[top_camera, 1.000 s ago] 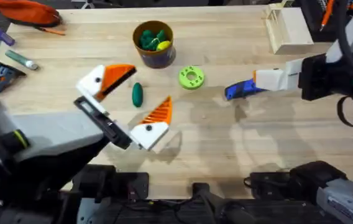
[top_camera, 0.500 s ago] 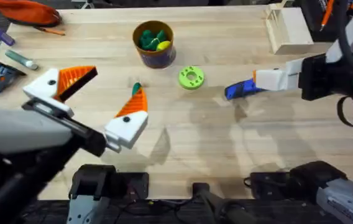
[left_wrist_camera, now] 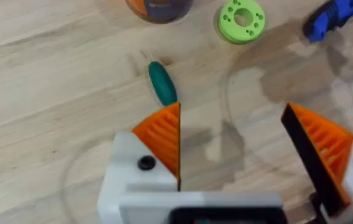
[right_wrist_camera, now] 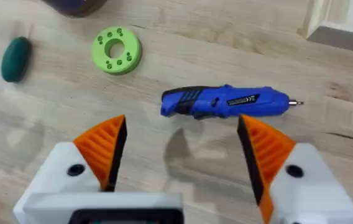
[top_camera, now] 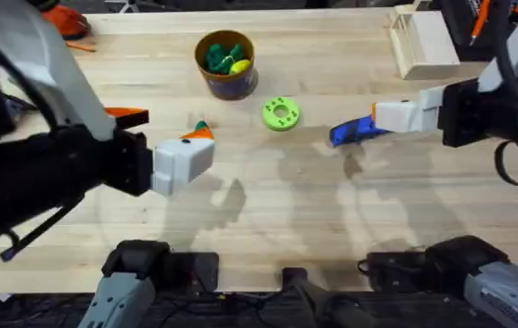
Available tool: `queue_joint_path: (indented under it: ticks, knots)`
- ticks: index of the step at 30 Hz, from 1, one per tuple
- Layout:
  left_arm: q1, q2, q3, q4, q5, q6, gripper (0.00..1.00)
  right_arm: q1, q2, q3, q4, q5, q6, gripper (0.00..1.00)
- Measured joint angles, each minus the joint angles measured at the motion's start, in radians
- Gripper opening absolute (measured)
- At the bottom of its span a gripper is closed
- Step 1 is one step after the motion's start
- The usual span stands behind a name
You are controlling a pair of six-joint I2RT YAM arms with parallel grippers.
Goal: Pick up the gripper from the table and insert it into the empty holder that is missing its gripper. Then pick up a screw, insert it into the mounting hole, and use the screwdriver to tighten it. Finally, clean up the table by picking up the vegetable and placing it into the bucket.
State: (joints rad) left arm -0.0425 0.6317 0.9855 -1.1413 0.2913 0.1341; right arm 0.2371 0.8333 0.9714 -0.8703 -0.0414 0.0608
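Observation:
The dark green vegetable lies on the table in front of the bucket, which holds green and yellow toys. My left gripper hovers open just left of the vegetable, whose far end peeks past one orange tip. Right of centre lies the blue screwdriver, bit pointing right. My right gripper hangs open above it, the screwdriver just beyond its tips. The loose gripper piece, an empty holder and a screw are out of view.
A lime-green ring disc rests between the vegetable and the screwdriver. A pale wooden slotted box stands at the back right. Orange cloth and small tools lie at the far left edge.
My left arm has swung left and risen toward the camera, its gripper turning and shifting a little left from just in front of the vegetable to beside it. The right arm and screwdriver have not moved.

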Motion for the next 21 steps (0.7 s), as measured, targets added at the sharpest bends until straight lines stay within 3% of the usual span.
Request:
queue_joint_path:
  ticks: [6, 7, 9, 10, 18, 21]
  knots:
    - [0.0, 0.025, 0.0, 0.0, -0.013, -0.046, 0.985, 0.0, 0.0, 0.0, 0.0, 0.0, 0.0, 0.994]
    - [0.0, 0.051, 0.002, -0.04, -0.095, -0.134, 0.984, 0.0, 0.0, 0.0, 0.0, 0.0, 0.0, 0.994]
    - [0.0, 0.083, 0.002, -0.053, -0.139, -0.182, 0.985, 0.0, 0.0, 0.0, 0.0, 0.0, 0.0, 0.994]
    - [-0.003, 0.162, 0.002, -0.025, -0.181, -0.245, 0.986, 0.0, 0.0, 0.0, 0.0, 0.0, 0.0, 0.994]
    - [-0.072, 0.46, 0.002, 0.026, -0.259, -0.305, 0.985, 0.0, 0.0, 0.0, 0.0, 0.0, 0.0, 0.994]
    - [-0.077, 0.565, 0.002, 0.074, -0.27, -0.317, 0.985, 0.0, 0.0, 0.0, 0.0, 0.0, 0.0, 0.994]
